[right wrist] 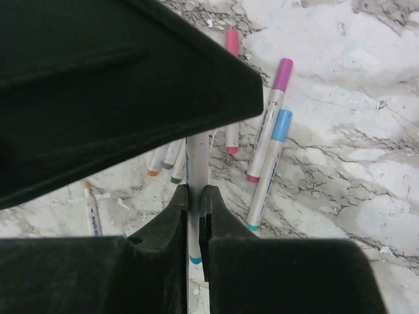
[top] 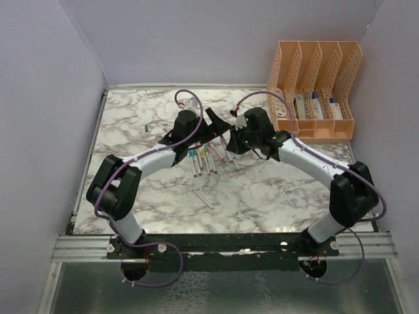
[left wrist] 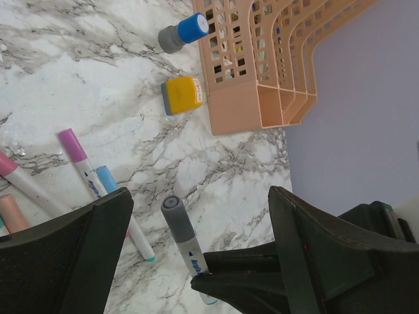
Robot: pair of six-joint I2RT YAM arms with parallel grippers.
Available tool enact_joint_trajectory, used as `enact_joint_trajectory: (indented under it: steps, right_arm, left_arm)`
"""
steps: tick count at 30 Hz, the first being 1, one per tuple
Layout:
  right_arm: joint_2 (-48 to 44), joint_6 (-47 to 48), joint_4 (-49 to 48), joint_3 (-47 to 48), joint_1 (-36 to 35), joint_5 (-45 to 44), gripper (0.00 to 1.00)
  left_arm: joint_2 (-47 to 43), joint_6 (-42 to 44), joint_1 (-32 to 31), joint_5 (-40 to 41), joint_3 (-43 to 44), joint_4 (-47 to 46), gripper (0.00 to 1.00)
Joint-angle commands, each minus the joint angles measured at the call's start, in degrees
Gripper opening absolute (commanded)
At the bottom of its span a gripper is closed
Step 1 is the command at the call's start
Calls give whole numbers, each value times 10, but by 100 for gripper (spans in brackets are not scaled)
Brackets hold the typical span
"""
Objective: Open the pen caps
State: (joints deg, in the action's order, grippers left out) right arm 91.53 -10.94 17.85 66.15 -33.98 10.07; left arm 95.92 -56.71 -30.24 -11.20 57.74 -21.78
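Grey cap (left wrist: 178, 222) is the target. It sits on the white-barrelled pen (right wrist: 196, 163), which the right gripper (right wrist: 194, 196) has clamped tight on the barrel. The pen looks lifted off the marble table (top: 262, 190) at centre, cap end pointing into the left gripper (left wrist: 200, 196). Left jaws are wide apart and hold nothing. The cap lies between the 2 fingers (left wrist: 78, 255), nearer one than the other, touching neither.

How I'd run the step:
- Centre the cap between the fingers before closing, else 1 finger lands first and levers the pen sideways in the right grip.
- Close on the grey cap only, not the barrel below it — grabbing both means the pull does nothing.
- Pull straight along the pen axis, away from the right gripper. An angled pull risks the barrel twisting or slipping.
- The right grip looks narrow on a slick barrel — expect slip if the cap is stiff.

Rest of the pens (top: 203, 160) lie in a loose cluster on the table below, several capped in pink or blue. Early in the task, I'd judge.
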Motion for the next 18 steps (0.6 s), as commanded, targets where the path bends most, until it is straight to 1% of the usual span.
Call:
enact_joint_trajectory:
  steps: [1,6,8,10,13,16,18]
  right_arm:
    - [-35,-10,-28,-2,-4,28,1]
    - [-38,-9,-30,0,-8,37,1]
    - [-38,-9,-30,0,-10,41,1]
    - [-39,-9,-32,0,-11,43,2]
    - [-41,-9,-33,-2,-12,46,1]
    - [-43,-8,-34,-3,-13,49,1]
    - [-45,-9,-36,-4,-12,49,1]
  left_arm:
    - [4,-7,-10,-14,-7,-25,86]
    - [4,-12,-12,-13,-14,-32,77]
    - [4,-12,-11,-12,-13,-36,71]
    - [3,-14,-11,-11,-12,-39,62]
    - [3,-15,-12,-10,-12,-43,52]
    - [5,-17,-11,-12,-12,-46,39]
    - [5,-19,-12,-13,-13,-48,35]
